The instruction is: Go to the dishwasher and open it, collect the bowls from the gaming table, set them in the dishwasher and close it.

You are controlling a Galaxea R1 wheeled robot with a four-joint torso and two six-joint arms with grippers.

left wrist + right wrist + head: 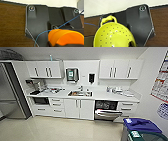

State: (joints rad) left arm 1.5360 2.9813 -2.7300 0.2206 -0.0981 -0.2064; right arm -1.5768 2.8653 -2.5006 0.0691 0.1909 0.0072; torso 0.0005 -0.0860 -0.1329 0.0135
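Head view is showing the dishwasher (pixel 106 109) under the desk (pixel 105 95), door hanging half open, ready for loading; the right pincer is carrying a yellow bowl (pixel 114 35), the left an orange bowl (pixel 65 37); finger spread I cannot tell

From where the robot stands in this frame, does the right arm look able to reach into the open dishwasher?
Probably not yet. The dishwasher sits across a stretch of bare floor, door partly down, and the right wrist view shows a yellow perforated bowl close at that gripper. Nothing blocks the path.
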